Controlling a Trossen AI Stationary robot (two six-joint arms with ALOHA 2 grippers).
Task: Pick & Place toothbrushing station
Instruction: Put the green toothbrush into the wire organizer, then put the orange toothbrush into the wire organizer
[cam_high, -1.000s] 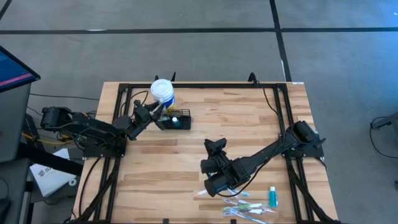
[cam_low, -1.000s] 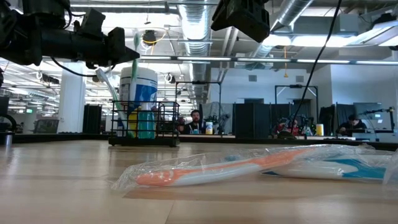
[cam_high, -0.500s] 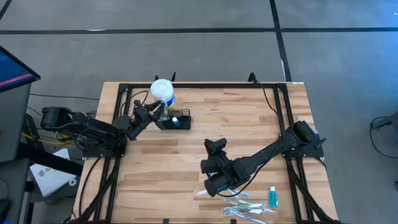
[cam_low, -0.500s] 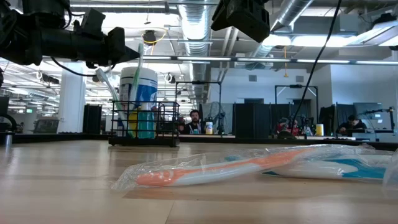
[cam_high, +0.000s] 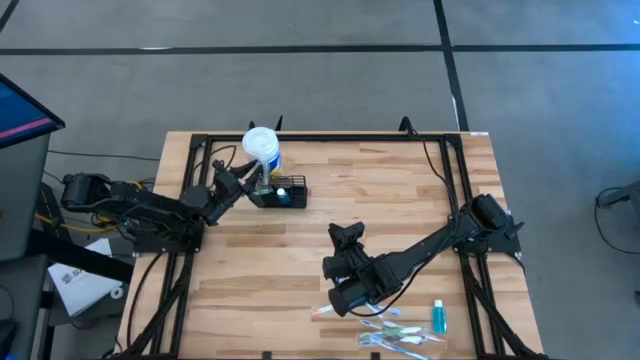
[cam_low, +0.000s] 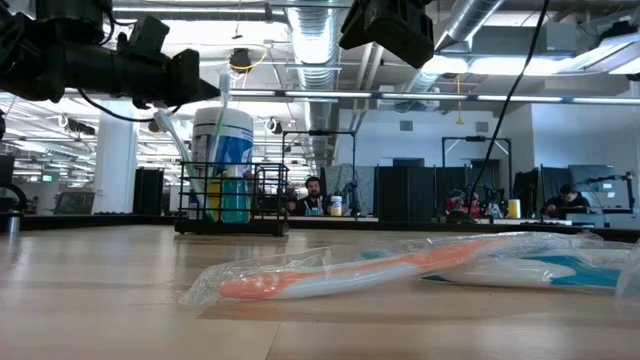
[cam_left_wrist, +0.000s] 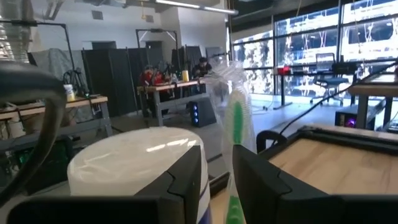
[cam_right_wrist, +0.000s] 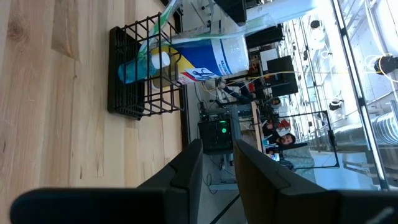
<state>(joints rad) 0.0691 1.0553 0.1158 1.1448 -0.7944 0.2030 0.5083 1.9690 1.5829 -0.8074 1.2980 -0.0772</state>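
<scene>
A: The left gripper (cam_high: 243, 180) is hanging over the near end of the caddy (cam_high: 281, 193), its fingers (cam_left_wrist: 186, 180) pinching a wrapped green toothbrush (cam_left_wrist: 235, 140) upright between them

B: Why upright?

A: Probably so the handle is pointing down into one of the caddy's slots. In the low view a green shaft is standing up out of the caddy (cam_low: 231, 200) beside a white brush (cam_low: 172, 133) that is leaning out of the basket

B: And the caddy itself?

A: It is sitting at the far left of the table (cam_high: 400, 200), touching or just beside the white tub (cam_high: 262, 147), with a teal tube (cam_low: 232, 200) already standing in it. The tub is probably making a backstop there, though I cannot tell whether it is standing inside the wire or behind it

B: Is the brush seated yet?

A: Cannot tell; its lower end is hidden behind the fingers. I am judging that the step is the lowering or release

B: The right gripper (cam_high: 347, 238)?

A: Waiting mid-table with a narrow gap between its fingers (cam_right_wrist: 186, 168), nothing between them. It is hovering near the spare wrapped brushes (cam_high: 395, 330) and small tube (cam_high: 438, 316) at the near edge, likely placed for the next pick
</scene>
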